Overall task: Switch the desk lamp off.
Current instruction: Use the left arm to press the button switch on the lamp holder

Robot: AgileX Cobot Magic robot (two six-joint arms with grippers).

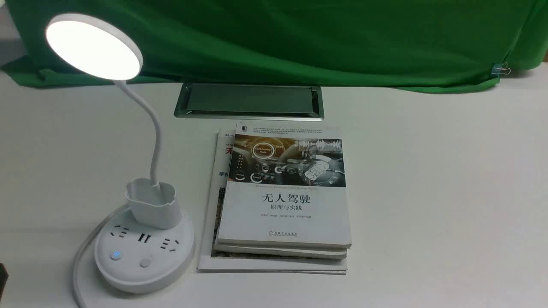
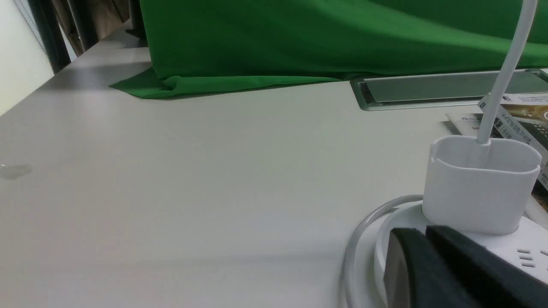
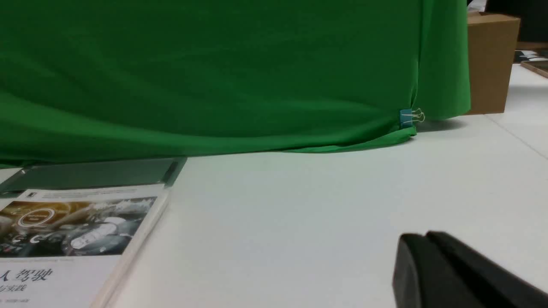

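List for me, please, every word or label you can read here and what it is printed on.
"无人驾驶": title on the top book's cover.
"原理与实践": subtitle just below it.
Other print on that cover: too small to read.
On the magazine underneath: lettering mostly covered, unreadable.
On the desk lamp: no readable marking.

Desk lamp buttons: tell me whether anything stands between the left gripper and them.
Nothing visible blocks the way. The left gripper sits beside the desk lamp base; only the lamp's cord lies flat on the table on that side. The cup holder stands behind the buttons, and the books lie apart.
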